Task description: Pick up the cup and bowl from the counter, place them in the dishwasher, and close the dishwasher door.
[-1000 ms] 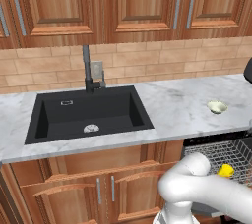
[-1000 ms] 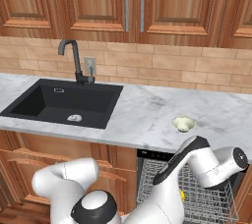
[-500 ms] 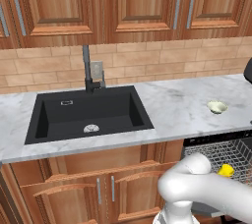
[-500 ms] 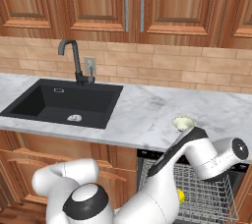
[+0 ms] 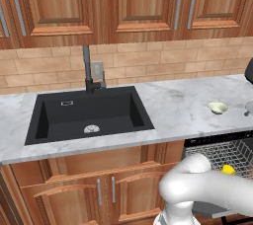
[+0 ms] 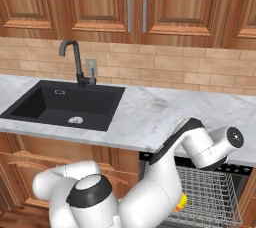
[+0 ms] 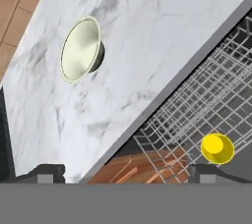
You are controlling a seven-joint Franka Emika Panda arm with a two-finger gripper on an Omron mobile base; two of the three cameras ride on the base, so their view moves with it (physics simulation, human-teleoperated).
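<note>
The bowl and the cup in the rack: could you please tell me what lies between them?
In the hand view, bare marble counter, its dark front edge and wire rack lie between the bowl and the cup.

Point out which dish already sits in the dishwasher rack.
The small bright yellow cup: it sits in the grey wire rack. The pale cream bowl rests on the marble counter.

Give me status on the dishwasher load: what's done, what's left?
Done: the cup sits in the dishwasher rack. In hand: nothing. The gripper looks down over the counter edge, jaws apart and empty, with the bowl still on the marble ahead. Left: pick up the bowl, put it in the rack, then close the dishwasher door, since the rack is still pulled out.
</note>
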